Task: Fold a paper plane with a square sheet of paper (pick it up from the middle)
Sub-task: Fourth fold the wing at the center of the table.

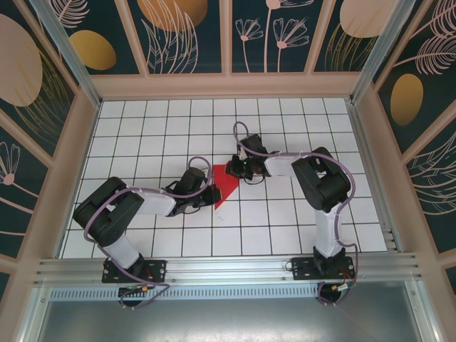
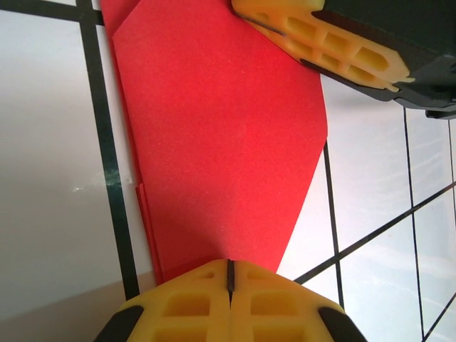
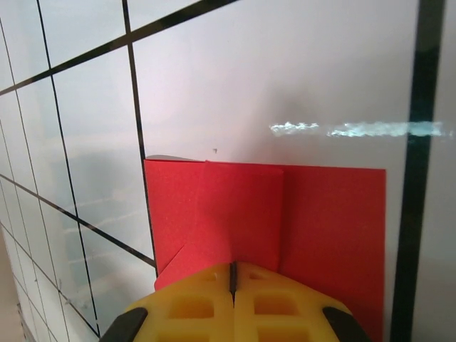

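The square sheet of paper [image 1: 225, 187] lies flat on the tiled table [image 1: 285, 228] as a creased red shape that narrows to a point toward the near left. In the left wrist view the paper [image 2: 214, 142] shows layered edges along its left side. My left gripper [image 2: 229, 267] is shut, its tips resting on the narrow end. In the right wrist view the paper [image 3: 313, 214] shows folded flaps and a straight far edge. My right gripper [image 3: 232, 269] is shut, its tips resting on the wide end. From above, the left gripper [image 1: 212, 194] and right gripper [image 1: 234, 169] flank the paper.
The right gripper's yellow fingers [image 2: 335, 50] reach into the top right of the left wrist view, close over the paper. White tiles with dark grid lines surround the paper. Wooden frame walls [image 1: 78, 142] enclose the table, and an aluminium rail [image 1: 228, 269] runs along its near edge.
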`<act>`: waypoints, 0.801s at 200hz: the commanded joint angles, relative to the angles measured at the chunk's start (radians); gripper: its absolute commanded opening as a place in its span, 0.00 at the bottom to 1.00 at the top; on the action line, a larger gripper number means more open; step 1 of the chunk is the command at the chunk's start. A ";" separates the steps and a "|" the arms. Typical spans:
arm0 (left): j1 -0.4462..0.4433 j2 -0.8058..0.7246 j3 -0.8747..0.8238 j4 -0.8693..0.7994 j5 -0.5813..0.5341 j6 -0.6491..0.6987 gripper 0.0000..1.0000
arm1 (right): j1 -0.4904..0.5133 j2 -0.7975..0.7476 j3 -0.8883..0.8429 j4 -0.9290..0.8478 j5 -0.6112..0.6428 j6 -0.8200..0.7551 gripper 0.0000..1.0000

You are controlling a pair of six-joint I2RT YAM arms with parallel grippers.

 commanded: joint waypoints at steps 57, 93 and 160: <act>-0.007 0.035 -0.026 -0.106 0.039 0.025 0.00 | -0.123 0.103 0.077 0.009 0.110 -0.052 0.00; -0.008 0.065 -0.026 -0.103 0.042 0.025 0.00 | -0.139 0.126 0.133 -0.022 0.121 -0.070 0.00; -0.009 0.064 -0.025 -0.105 0.043 0.029 0.00 | -0.165 0.155 0.202 -0.064 0.152 -0.085 0.00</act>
